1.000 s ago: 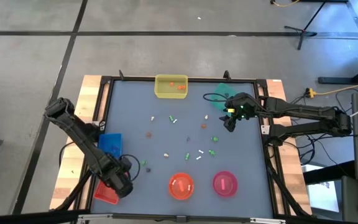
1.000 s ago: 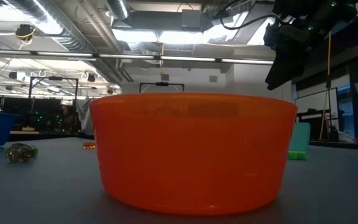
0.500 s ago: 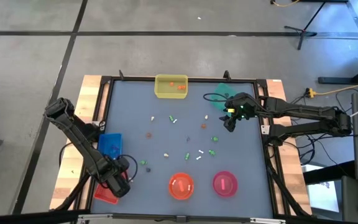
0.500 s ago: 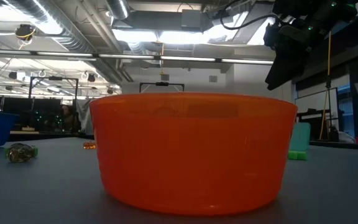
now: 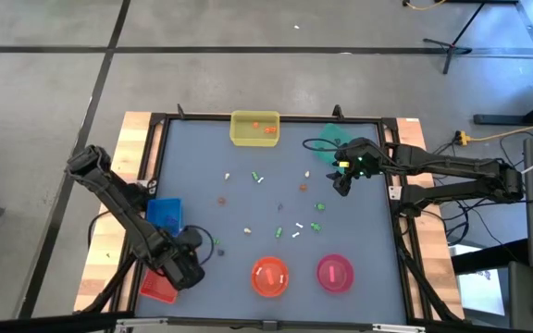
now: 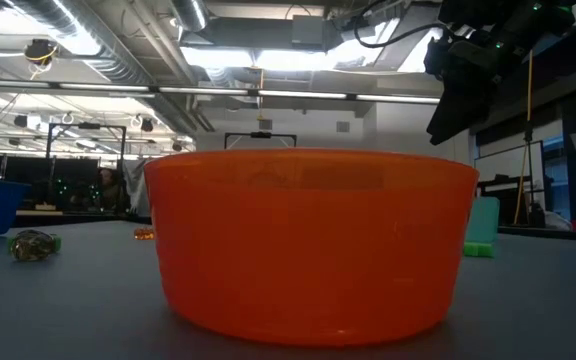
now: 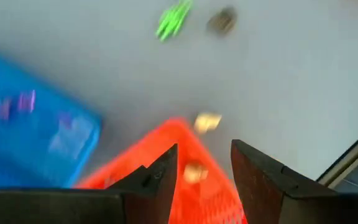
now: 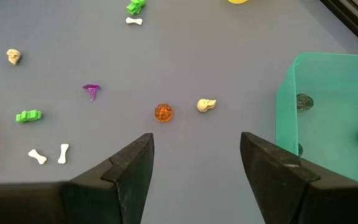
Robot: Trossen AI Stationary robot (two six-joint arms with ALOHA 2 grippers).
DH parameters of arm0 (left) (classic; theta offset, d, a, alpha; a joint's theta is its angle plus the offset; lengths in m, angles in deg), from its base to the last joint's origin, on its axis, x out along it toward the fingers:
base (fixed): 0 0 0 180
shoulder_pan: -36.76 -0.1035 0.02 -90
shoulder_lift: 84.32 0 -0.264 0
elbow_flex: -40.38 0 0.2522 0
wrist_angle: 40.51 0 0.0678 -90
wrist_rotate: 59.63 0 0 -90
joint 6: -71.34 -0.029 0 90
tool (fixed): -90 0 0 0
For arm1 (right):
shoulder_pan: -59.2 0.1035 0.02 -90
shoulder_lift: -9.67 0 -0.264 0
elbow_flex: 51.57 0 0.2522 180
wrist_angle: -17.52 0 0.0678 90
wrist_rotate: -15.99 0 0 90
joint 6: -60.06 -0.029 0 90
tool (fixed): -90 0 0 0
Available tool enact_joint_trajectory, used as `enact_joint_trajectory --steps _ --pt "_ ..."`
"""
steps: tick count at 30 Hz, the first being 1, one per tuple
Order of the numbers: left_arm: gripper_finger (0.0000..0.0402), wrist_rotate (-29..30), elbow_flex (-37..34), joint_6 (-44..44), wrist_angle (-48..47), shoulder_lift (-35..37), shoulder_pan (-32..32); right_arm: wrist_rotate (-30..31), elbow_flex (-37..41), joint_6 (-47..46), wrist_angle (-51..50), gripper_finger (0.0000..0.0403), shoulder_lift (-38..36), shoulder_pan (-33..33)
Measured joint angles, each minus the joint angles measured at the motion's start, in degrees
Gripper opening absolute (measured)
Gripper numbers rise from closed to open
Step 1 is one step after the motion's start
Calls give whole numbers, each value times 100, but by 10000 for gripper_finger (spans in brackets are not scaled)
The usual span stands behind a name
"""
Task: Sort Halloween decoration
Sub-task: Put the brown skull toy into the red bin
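Your left gripper (image 7: 201,171) fingers parted over red tray (image 7: 166,158) — beige trinket (image 7: 194,172) between them, likely dropping. Right gripper (image 8: 194,168) open, waiting before orange bead (image 8: 163,112).

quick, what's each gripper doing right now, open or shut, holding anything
Left gripper: open, empty, over the red tray.
Right gripper: open, empty, beside the green tray.
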Motion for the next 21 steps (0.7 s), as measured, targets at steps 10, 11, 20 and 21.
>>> enact_joint_trajectory --steps 10,11,20,21 --pt "134 182 0 -3993 1371 -48 -924 -2 0 0 2 239 -1 -1" --pt "134 -38 0 -4424 1450 -78 -1007 -2 -2 0 0 239 0 -1" --pt "134 -987 0 -6880 1291 -506 -1103 -2 0 0 0 239 -2 2" --pt "134 -989 0 -6963 1287 -576 -1079 -2 -1 0 0 239 -2 2"
